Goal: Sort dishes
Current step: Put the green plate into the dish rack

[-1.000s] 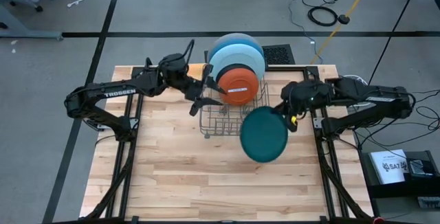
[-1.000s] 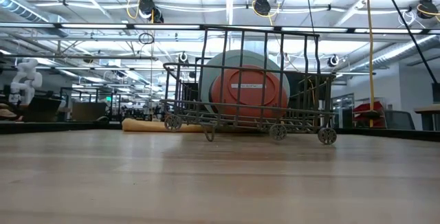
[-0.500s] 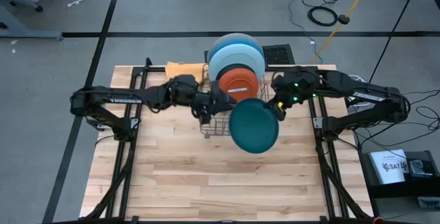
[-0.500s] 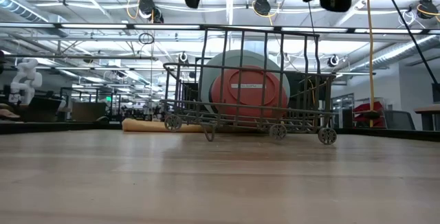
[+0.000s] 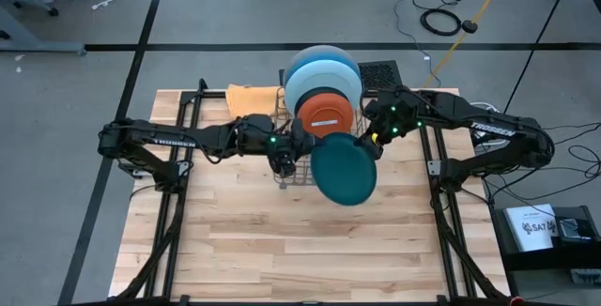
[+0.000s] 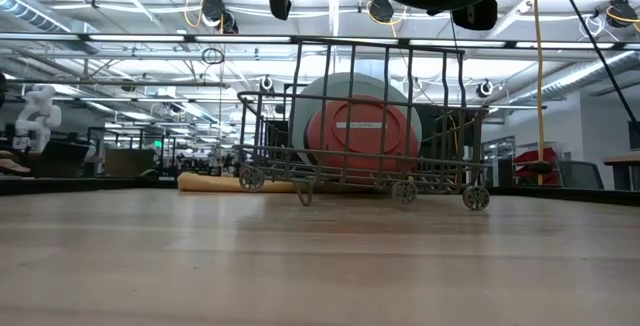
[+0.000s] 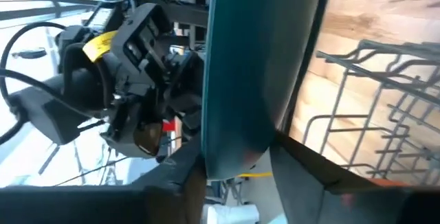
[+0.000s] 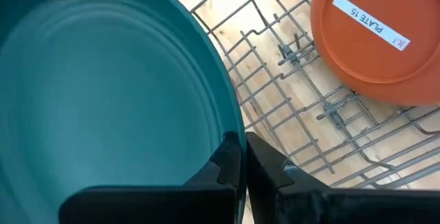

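High view had the teal plate (image 5: 344, 170) over the rack (image 5: 299, 163), right claw (image 5: 373, 141) clamped on its rim; left wrist view showed left claw (image 7: 237, 159) straddling the edge, unclosed, so it needed seating before release; right wrist confirmed.

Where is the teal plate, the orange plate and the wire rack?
teal plate (image 5: 344, 175): high view, middle of its face.
orange plate (image 8: 375, 38): right wrist view, flat back by its sticker.
wire rack (image 6: 440, 171): low view, front lower rail.

Two plates (image 5: 324, 85) stand in the rack (image 5: 305, 160); a third plate (image 5: 344, 170) hangs above it.
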